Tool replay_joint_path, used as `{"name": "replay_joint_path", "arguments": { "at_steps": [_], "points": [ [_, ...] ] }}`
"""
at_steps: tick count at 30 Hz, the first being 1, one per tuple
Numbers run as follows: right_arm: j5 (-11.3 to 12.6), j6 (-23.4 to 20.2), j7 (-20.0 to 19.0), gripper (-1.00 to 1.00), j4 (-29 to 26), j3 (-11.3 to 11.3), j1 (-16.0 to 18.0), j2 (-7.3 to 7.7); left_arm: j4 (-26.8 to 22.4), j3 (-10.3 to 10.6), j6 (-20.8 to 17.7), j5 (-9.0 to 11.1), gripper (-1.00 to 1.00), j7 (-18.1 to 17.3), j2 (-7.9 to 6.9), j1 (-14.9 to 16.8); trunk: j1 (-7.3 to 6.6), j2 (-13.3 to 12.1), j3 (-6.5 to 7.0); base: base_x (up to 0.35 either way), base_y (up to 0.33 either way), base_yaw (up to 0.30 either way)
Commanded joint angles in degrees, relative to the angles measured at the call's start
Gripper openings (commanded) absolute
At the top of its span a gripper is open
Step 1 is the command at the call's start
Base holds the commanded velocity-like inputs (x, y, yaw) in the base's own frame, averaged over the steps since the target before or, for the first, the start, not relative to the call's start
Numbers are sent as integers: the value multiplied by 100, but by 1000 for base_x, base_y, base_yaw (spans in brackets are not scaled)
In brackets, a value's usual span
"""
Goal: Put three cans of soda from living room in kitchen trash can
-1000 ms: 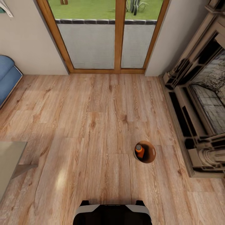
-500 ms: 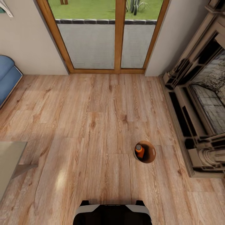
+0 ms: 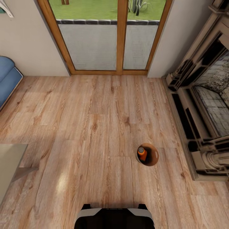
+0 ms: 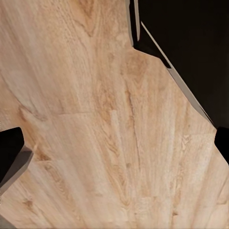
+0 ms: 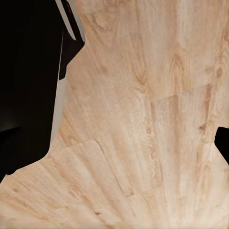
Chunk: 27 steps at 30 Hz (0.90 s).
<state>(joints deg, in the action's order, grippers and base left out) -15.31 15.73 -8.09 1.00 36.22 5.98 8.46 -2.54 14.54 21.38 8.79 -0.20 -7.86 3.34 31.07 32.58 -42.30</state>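
The tash can (image 3: 152,160), a small round bucket with a coppery brown inside, stands on the wood floor right of centre in the head view, close to the fireplace. One orange can of soda (image 3: 142,154) with a grey top leans inside it against the left wall. The other soda cans are out of view. In the left wrist view, my left gripper (image 4: 114,152) is open over bare floorboards, its dark fingertips (image 4: 10,151) at the picture's edges. My right gripper (image 5: 114,152) is likewise open over floorboards, holding nothing.
Wood-framed glass doors (image 3: 108,35) stand straight ahead. The stone fireplace (image 3: 203,108) runs along the right. A blue sofa (image 3: 8,79) sits at the far left and a grey low table's corner (image 3: 9,162) at the near left. My dark base (image 3: 114,218) shows at the bottom.
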Motion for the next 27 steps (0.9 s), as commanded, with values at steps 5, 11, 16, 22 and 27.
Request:
{"name": "replay_joint_path", "arguments": {
  "at_steps": [5,11,16,22,27],
  "points": [
    [0,0,0,100,-2,0,0,-7,0,3,-2,2,100,2,-4,0,0,0,0,0,0,0],
    [1,0,0,100,-3,-1,0,-10,-1,5,-2,1,100,2,1,0,0,0,0,0,0,0],
    [1,0,0,100,-3,-1,0,-10,5,2,-2,0,100,3,1,0,0,0,0,0,0,0],
    [2,0,0,100,-3,-1,0,-11,1,5,-3,5,100,3,2,0,0,0,0,0,0,0],
    [2,0,0,100,-3,-1,0,-11,-1,4,-2,1,100,3,-1,0,0,0,0,0,0,0]
  ]
}}
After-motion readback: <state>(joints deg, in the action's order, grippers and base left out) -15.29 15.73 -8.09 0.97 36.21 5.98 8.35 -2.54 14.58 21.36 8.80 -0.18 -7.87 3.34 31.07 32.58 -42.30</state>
